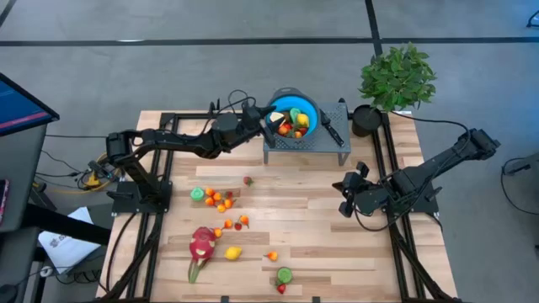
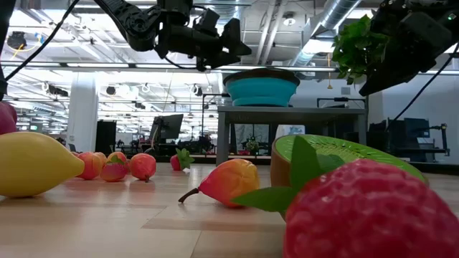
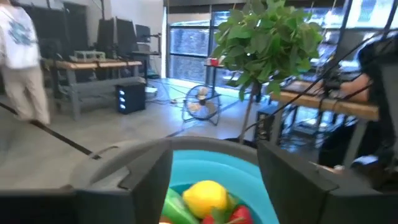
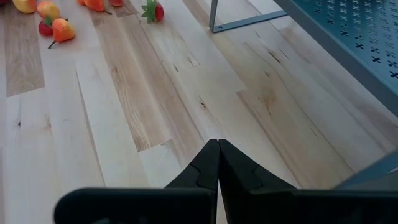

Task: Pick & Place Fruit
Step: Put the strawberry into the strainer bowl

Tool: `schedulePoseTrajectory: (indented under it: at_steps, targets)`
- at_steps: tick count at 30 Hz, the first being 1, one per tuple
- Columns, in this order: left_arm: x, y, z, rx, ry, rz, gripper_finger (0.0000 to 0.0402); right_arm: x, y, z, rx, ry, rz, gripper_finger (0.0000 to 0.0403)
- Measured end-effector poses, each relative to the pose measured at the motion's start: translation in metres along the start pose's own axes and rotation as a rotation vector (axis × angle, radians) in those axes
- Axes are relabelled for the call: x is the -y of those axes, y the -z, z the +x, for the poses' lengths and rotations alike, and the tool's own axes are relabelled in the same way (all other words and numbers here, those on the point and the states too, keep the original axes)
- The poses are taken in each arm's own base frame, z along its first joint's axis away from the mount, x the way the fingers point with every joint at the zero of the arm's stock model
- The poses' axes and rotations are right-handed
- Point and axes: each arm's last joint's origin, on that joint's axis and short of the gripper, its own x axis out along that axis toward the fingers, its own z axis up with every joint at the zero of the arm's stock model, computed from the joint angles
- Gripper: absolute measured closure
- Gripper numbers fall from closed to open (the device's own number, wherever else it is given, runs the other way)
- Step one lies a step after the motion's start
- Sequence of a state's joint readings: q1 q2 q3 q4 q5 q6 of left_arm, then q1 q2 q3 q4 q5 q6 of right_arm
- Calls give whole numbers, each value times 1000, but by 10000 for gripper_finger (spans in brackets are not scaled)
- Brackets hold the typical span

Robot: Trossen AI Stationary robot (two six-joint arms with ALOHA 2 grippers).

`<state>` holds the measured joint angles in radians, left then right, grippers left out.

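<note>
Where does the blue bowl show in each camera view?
High view: blue bowl on the grey perforated stand, table's far edge, holding fruit.
Low view: blue bowl on the stand, centre, seen side-on.
Left wrist view: blue bowl below, between that arm's open jaws.
Right wrist view: not in it.
Shared landmark: potted plant beside the bowl.

Around the grey stand [image 1: 305,148], the worktop [image 1: 370,244] in front of it and out toward the right arm's side lies bare, giving open passage. Left of the stand's front, scattered small fruits [image 1: 217,199] and the dragon fruit [image 1: 201,244] crowd the boards. On the stand, the blue bowl [image 1: 305,108] sits filled with fruit, a knife [image 1: 331,129] beside it, and the potted plant [image 1: 396,77] stands just right of the stand.
</note>
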<state>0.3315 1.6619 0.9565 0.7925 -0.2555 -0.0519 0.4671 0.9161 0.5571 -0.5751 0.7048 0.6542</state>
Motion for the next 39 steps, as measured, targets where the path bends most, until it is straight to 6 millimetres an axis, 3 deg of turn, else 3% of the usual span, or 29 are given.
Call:
schedulePoseTrajectory:
  at_steps: [5, 14, 18, 27, 35, 39]
  targets:
    - [1, -2, -1, 5, 26, -17, 170, 0, 0, 0, 0, -4, -2, 403]
    - [25, -19, -16, 16, 283, -24, 283, -4, 2, -4, 5, -33, -1, 403]
    - [30, -32, -35, -102, 356, -8, 316, -6, 3, -5, 6, -43, 1, 403]
    - [38, -48, -99, -519, 387, -110, 351, -7, 3, -5, 9, -50, 3, 403]
    - [66, -54, -133, -573, 519, -44, 370, -8, 1, -5, 20, -57, 16, 403]
    - [73, -35, -143, -589, 457, 29, 378, -8, 1, -5, 26, -61, 22, 403]
